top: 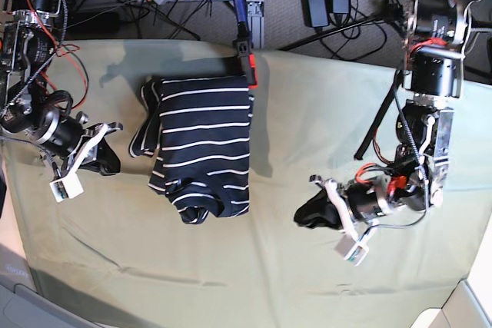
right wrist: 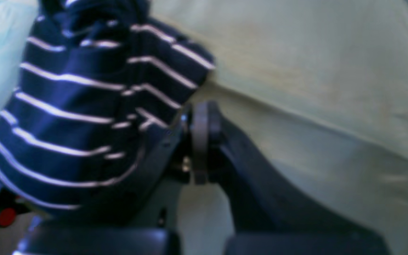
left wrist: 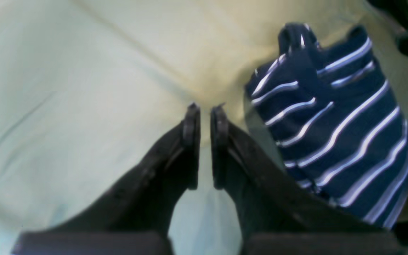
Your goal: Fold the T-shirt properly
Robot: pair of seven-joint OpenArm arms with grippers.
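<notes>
Left wrist view: I see the left gripper (left wrist: 205,106) with its two tips a narrow gap apart and nothing between them; beneath lies the pale green cloth (left wrist: 101,106), wrinkled in soft ridges. The striped T-shirt (left wrist: 345,117) lies to the right of the tips, apart from them, its upper end bunched into small folds. Right wrist view: my right gripper (right wrist: 198,106) has its tips together, with no fabric visibly clamped. The shirt fills the left part of this view and passes behind the fingers; whether they touch it I cannot tell from here. Base view: the shirt lies on the cloth-covered table between the two arms, nearer the right one, and both grippers stand clear of it. I judge the folding to be partly done: the body is gathered into a compact, upright strip with a fairly straight edge on the side toward the left arm. What remains, as I read it, is the flap (top: 147,117) sticking out toward the right arm, the rumpled lower end (top: 198,201), and probably a final fold and smoothing; the layers beneath are hidden, so I cannot confirm how neatly they lie. I see no container holding anything in the three views.
</notes>
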